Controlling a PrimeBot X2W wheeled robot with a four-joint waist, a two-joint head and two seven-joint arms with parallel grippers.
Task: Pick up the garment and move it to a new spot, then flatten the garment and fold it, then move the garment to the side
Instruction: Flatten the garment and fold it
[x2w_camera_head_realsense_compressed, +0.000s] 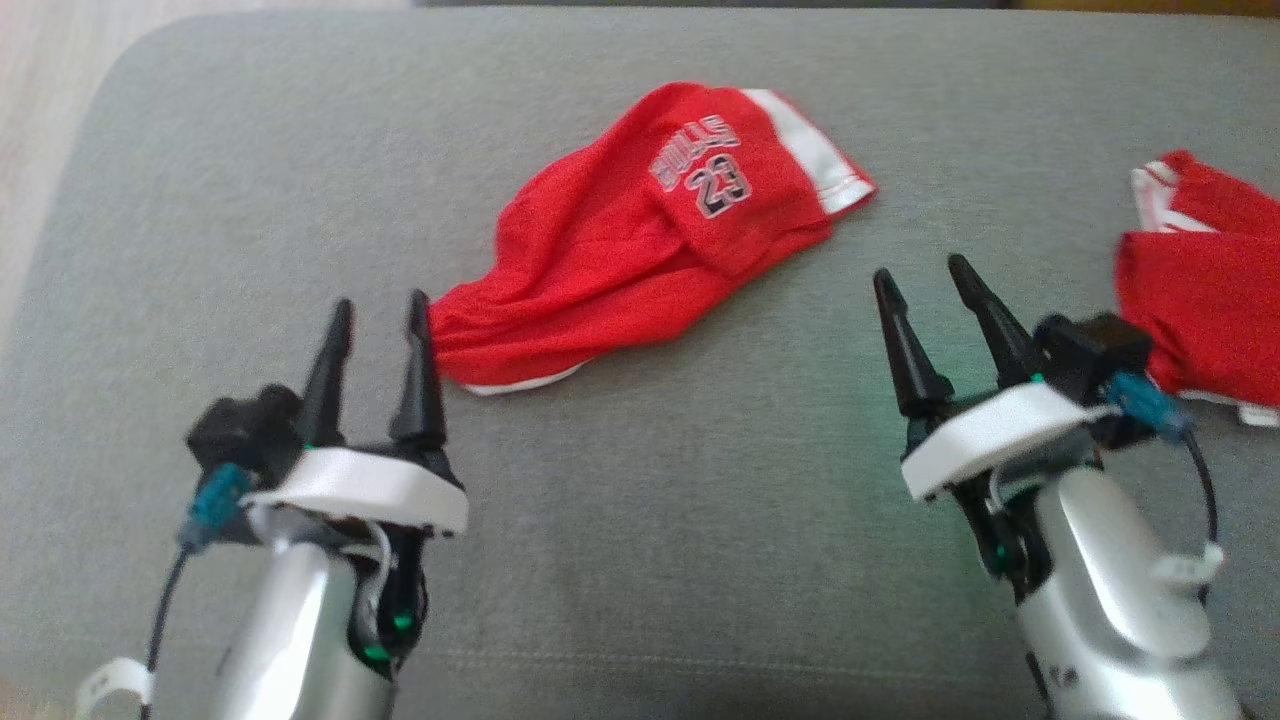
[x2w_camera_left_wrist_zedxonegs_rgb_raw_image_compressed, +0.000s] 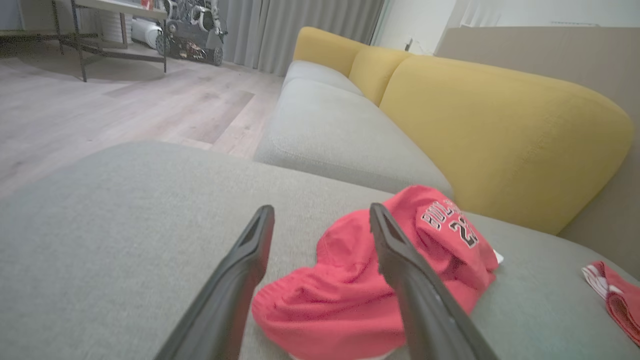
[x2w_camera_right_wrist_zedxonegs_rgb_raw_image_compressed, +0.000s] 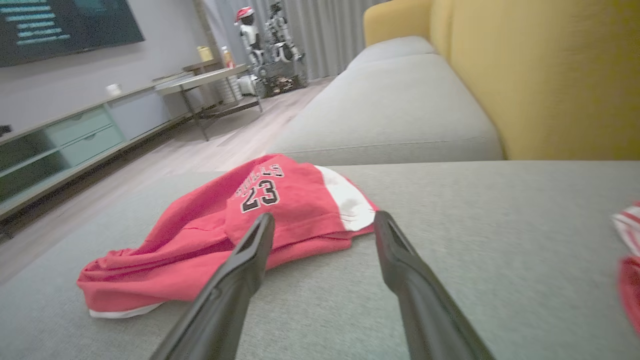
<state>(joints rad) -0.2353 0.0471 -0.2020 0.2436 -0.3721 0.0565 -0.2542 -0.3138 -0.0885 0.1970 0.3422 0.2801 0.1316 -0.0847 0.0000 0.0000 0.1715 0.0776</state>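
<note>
The garment (x2w_camera_head_realsense_compressed: 640, 240), red shorts with white trim and a "23" print, lies crumpled in the middle of the grey sofa seat (x2w_camera_head_realsense_compressed: 640, 540). My left gripper (x2w_camera_head_realsense_compressed: 380, 300) stands open at the garment's near left end, and its right fingertip (x2w_camera_head_realsense_compressed: 420, 305) is against the bunched waistband. The left wrist view shows the garment (x2w_camera_left_wrist_zedxonegs_rgb_raw_image_compressed: 330, 305) lying between and beyond my open left gripper (x2w_camera_left_wrist_zedxonegs_rgb_raw_image_compressed: 322, 210). My right gripper (x2w_camera_head_realsense_compressed: 920, 267) is open with nothing in it, over bare cushion to the right of the garment. In the right wrist view the garment (x2w_camera_right_wrist_zedxonegs_rgb_raw_image_compressed: 200, 235) lies ahead and left of my right gripper (x2w_camera_right_wrist_zedxonegs_rgb_raw_image_compressed: 325, 216).
A second red and white cloth (x2w_camera_head_realsense_compressed: 1210, 290) lies at the seat's right edge, just right of my right arm. Yellow backrests (x2w_camera_left_wrist_zedxonegs_rgb_raw_image_compressed: 500, 135) rise behind the seat. Wooden floor (x2w_camera_head_realsense_compressed: 40, 100) lies past the cushion's left edge. A low table and another robot stand far off.
</note>
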